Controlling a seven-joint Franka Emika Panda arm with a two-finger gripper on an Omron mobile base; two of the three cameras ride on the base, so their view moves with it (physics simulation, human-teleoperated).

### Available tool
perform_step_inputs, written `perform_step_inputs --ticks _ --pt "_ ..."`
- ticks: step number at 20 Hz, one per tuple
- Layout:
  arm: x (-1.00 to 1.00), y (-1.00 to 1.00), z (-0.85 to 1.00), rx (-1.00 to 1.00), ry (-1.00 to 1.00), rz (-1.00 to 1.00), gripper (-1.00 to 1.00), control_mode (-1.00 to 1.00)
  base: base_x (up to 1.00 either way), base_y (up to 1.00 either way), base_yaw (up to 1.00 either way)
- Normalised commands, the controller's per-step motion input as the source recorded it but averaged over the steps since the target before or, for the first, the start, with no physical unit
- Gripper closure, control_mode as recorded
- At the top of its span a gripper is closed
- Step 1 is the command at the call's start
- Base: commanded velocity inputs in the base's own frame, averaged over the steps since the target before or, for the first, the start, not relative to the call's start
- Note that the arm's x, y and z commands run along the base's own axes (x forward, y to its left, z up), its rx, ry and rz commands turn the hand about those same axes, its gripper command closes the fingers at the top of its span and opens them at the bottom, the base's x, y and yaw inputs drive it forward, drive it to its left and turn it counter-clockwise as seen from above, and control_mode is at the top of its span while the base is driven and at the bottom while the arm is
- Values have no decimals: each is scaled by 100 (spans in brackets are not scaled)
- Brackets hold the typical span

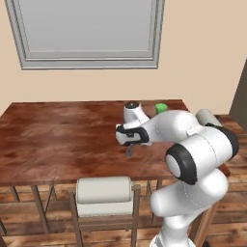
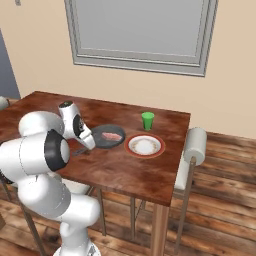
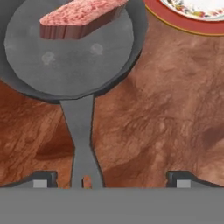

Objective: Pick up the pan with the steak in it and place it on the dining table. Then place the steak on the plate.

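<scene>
Pan sits flat on the table, just left of the plate in the right base view; its handle points toward the robot. Steak lies inside the pan at the far side from the handle, long axis crosswise to it. Gripper hovers low over the handle end, jaws spread wide, holding nothing.

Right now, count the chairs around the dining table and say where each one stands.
2. One chair is tucked under the dining table's near long edge; another chair stands at the short end nearest the plate. More may be hidden behind the arm.
</scene>
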Motion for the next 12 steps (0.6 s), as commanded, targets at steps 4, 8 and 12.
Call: perform_step_inputs --ticks 4,8,12 --pt "56 -13 39 1 0 -17 -100 -100 0 0 0" --pt "45 -16 44 3 0 -17 -100 -100 0 0 0" --pt "52 -9 38 2 0 -14 -100 -100 0 0 0"
